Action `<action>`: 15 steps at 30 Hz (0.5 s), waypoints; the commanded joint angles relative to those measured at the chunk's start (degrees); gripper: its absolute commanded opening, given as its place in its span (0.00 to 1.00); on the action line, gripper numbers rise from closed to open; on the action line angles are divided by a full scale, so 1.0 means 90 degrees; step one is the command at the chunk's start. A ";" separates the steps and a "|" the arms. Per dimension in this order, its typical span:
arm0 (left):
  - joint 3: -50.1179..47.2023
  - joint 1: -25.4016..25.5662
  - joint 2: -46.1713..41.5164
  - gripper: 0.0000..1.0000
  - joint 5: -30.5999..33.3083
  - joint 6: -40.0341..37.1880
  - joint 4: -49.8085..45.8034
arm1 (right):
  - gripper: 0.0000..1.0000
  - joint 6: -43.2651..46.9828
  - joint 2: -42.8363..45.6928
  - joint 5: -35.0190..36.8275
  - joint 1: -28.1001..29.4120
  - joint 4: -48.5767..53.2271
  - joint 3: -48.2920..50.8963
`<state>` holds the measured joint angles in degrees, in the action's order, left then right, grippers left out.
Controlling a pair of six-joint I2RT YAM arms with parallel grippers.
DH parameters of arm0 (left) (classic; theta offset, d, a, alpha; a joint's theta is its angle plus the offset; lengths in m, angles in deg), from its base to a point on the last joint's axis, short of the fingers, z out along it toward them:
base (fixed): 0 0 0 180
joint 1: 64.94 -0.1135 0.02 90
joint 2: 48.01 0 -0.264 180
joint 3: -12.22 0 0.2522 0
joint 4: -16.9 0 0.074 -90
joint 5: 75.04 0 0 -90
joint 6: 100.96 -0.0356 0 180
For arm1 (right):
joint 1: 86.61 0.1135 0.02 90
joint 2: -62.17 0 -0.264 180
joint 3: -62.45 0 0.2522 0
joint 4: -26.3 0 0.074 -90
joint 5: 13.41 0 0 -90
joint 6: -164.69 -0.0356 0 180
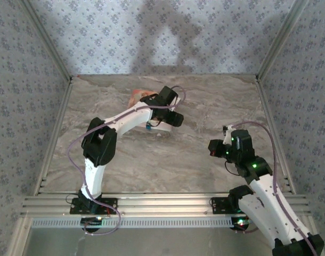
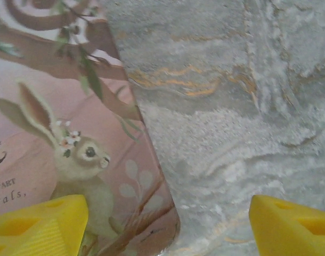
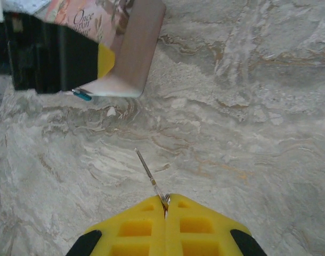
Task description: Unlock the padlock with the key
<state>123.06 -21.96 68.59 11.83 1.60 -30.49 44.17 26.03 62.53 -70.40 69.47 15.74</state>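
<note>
Right fingers (image 3: 144, 228) are seen pressed together, and the key (image 3: 148, 173) is pinched between them at their tips. A thin metallic blade is shown jutting forward from the seam where the two yellow pads meet, and it is aimed toward the pink box (image 3: 138, 45). In the top view a small spot of red is seen at these fingers, which are held over the right half of the desk (image 1: 205, 101).

The padlock (image 1: 148, 126) is found well apart from the key, left of the desk's middle. It appears as a tiny blue piece at the near side of the pink box, just beside the left arm's wrist. Whether it is touched by that arm or by the box cannot be told. In the right wrist view a small white speck (image 3: 111, 112) is seen on the desk close by.

The left fingers (image 2: 40, 226) are spread wide, with nothing gripped between them. One is placed over the box lid, where a rabbit with flowers on its head is printed. The other is placed over bare marbled desk beyond the box's rounded corner.

The desk is enclosed on three sides by blue patterned walls (image 1: 152, 32), and an aluminium rail (image 1: 162, 205) is fitted along the near edge, where both arms are bolted.
</note>
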 commanded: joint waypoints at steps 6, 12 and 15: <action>-0.0949 0.0349 -0.0560 0.80 -0.0193 0.0327 0.0038 | 0.00 0.0234 0.0129 -0.0502 -0.0494 0.0501 -0.0279; -0.1452 0.0651 -0.0801 0.80 -0.0306 0.0571 0.0353 | 0.00 0.0322 0.0129 -0.0598 -0.0686 0.0647 -0.0382; -0.1722 0.0879 -0.0855 0.79 -0.0320 0.0764 0.0596 | 0.00 0.0392 0.0129 -0.0624 -0.0766 0.0774 -0.0449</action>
<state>110.84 -16.69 60.92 11.87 5.29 -23.56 46.07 26.56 58.24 -76.61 73.79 13.94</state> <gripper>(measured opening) 0.795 0.065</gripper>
